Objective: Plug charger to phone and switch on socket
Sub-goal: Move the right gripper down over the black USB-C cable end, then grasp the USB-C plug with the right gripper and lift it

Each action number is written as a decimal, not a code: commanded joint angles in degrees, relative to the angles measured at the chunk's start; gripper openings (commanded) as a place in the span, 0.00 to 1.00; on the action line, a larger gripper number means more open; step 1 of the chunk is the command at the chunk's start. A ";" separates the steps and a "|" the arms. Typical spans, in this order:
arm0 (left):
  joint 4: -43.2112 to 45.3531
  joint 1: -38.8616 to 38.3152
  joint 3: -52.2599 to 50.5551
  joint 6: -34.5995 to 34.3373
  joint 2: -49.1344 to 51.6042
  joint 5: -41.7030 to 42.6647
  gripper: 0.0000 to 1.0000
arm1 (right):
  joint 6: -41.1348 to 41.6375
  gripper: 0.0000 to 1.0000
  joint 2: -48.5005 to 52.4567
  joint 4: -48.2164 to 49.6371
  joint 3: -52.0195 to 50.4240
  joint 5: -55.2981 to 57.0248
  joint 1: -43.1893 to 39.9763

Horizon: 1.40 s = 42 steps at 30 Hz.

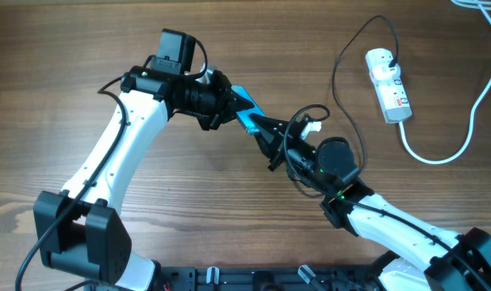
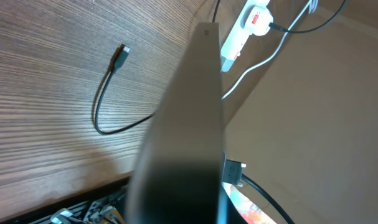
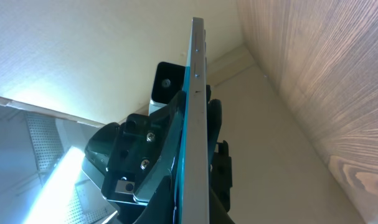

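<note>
The left tool point(image 1: 229, 103) is clamping one end of the flat rectangular phone with the bright cyan screen point(image 1: 245, 110). It is holding the phone clear of the brown wooden desk point(image 1: 67, 48) and tilted with its screen facing up, I'd judge so that the port end is facing out where a plug can reach it. The right tool point(image 1: 264, 136) is reaching onto the phone's other end. Its fingers are closed on it. Beyond them, the thin black charger cable point(image 2: 96, 109) is lying loose on the desk, its small plug tip point(image 2: 121, 53) joined to nothing. Farther right, the white elongated power strip point(image 1: 388, 87) is sitting flat, carrying the white adapter point(image 1: 380, 60).
</note>
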 commanded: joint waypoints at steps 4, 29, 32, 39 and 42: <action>2.01 0.61 0.28 -13.77 -0.94 0.09 0.04 | -2.40 0.56 0.39 -2.73 -0.20 -2.47 1.01; -19.23 18.93 0.28 28.33 -0.83 22.08 0.04 | -86.38 0.97 -13.68 -82.77 21.20 26.34 -0.42; -19.23 19.06 0.28 28.33 -0.83 22.03 0.06 | -87.36 0.89 -4.00 -80.81 21.24 27.15 -0.42; -19.23 19.06 0.28 28.33 -0.83 19.87 0.11 | -91.12 0.68 16.76 -75.78 24.09 19.76 -0.42; -19.26 19.06 0.28 28.33 -0.83 19.47 0.11 | -91.10 0.68 18.53 -73.46 24.09 19.80 -0.42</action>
